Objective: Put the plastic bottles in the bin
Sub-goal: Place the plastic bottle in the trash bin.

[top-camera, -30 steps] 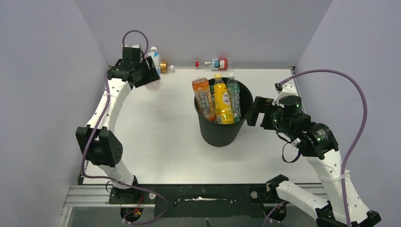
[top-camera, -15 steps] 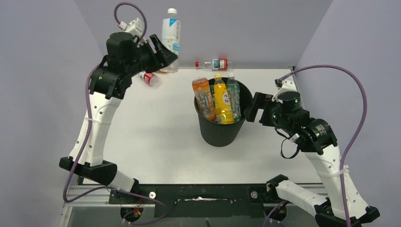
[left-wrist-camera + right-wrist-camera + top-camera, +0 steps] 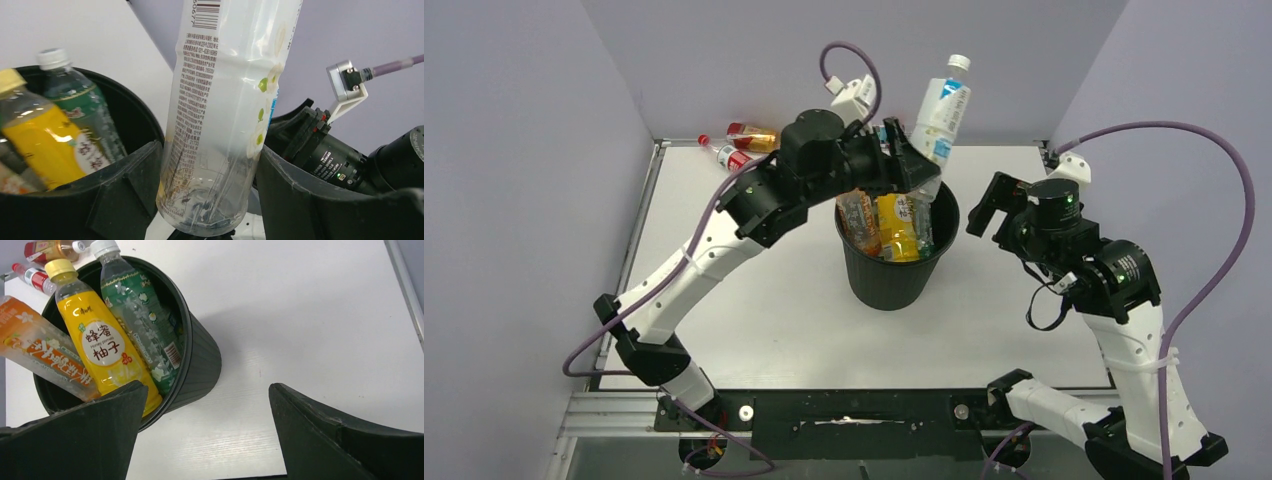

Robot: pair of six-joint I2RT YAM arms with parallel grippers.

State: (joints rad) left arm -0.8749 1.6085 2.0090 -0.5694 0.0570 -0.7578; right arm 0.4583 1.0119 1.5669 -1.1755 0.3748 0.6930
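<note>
Bottles were found in three places. One clear bottle [image 3: 942,112] with a blue-and-white label was clamped near its base by the left gripper [image 3: 911,160]. The jaws stood about half open and pressed against both sides of it. It was held cap-up and tilted, above the far rim of the bin [image 3: 889,280].

Three bottles leaned inside the bin, with their upper ends above the rim: an orange bottle [image 3: 857,218], a yellow bottle [image 3: 894,222] and a green-labelled bottle [image 3: 921,225], side by side.

Two more lay on the table [image 3: 774,300] at its far left corner, well apart from the bin: a red-capped bottle [image 3: 724,152] and an amber bottle [image 3: 752,135].

The right gripper [image 3: 994,208] hung near the right side of the bin. Its jaws were spread wide and held nothing.
</note>
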